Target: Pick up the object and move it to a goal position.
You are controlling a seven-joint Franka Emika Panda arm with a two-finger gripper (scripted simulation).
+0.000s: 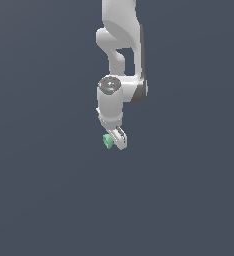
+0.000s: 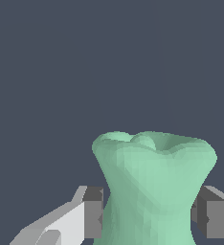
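The object (image 1: 107, 141) is a tiny mint-green piece with a narrow waist and flared end, held at the tip of the white arm in the exterior view. My gripper (image 1: 114, 141) is shut on it, with a white finger showing on the exterior view's right of the piece. In the wrist view the object (image 2: 154, 186) fills the lower middle, its flared end pointing away from the camera. Grey pads (image 2: 93, 213) press against its narrow waist from both sides. No goal marker shows in either view.
Only a plain dark grey-blue background surrounds the arm (image 1: 120, 60) in both views. No surface edge, container or other item shows.
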